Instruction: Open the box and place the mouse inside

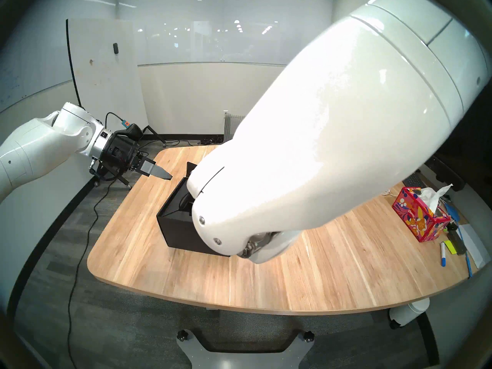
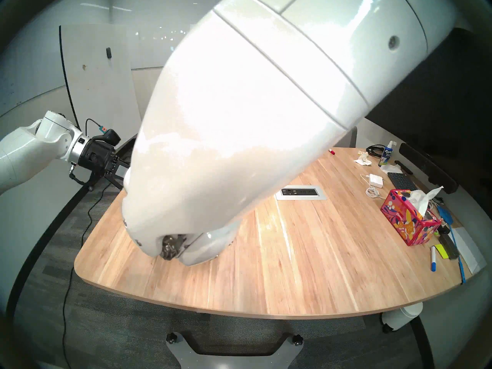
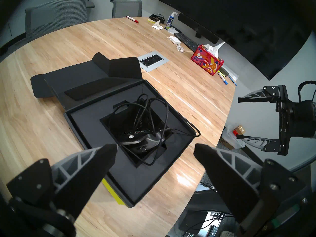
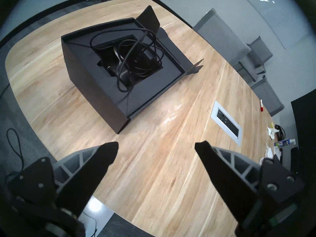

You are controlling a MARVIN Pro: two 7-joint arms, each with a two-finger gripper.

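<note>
Left wrist view: mouse point(image 3: 136, 137) sat in box point(image 3: 89, 122); cable point(image 3: 195, 131) looped over rim (snag risk).
Claws: left gripper point(image 3: 155, 152), right gripper point(image 4: 156, 150) both apart, empty.

- The wooden table point(image 2: 306, 254) carries a recessed silver power outlet panel point(image 2: 300, 192).
- A red floral tissue box point(image 2: 410, 222) stands near its right edge.
- A white charger point(image 2: 376, 180) with its white cable lies beside a black keyboard point(image 2: 402, 180).
- A red-capped marker point(image 3: 132, 19) lies at the far edge, near a spray bottle point(image 3: 170, 21).
</note>
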